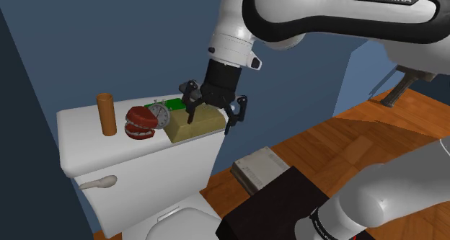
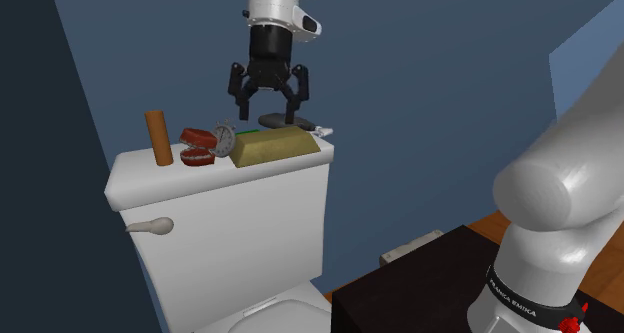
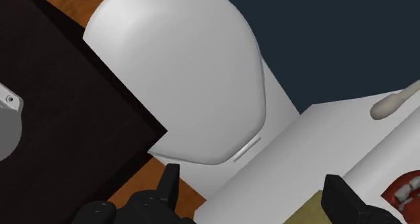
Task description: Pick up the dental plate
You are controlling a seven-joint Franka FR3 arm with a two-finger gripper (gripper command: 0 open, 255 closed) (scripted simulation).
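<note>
The dental plate (image 1: 139, 123) is a red set of gums with white teeth. It lies on the white toilet tank lid (image 1: 79, 120), between an orange-brown cylinder (image 1: 107, 114) and a small alarm clock (image 1: 161, 114). My gripper (image 1: 210, 121) hangs open, pointing down over a tan block (image 1: 191, 125) that lies on the far side of the clock from the plate. In the second exterior view the gripper (image 2: 268, 121) sits above the block (image 2: 280, 144), with the plate (image 2: 196, 148) to the left. The wrist view catches the plate's teeth (image 3: 404, 189) beyond one finger (image 3: 343, 199).
A green item (image 1: 164, 104) lies behind the clock. The flush handle (image 1: 99, 181) sticks out of the tank's front. Below are the closed toilet lid (image 3: 182, 75) and the black stand (image 3: 60, 122). A grey box (image 1: 256, 166) lies on the wooden floor. A blue wall backs the tank.
</note>
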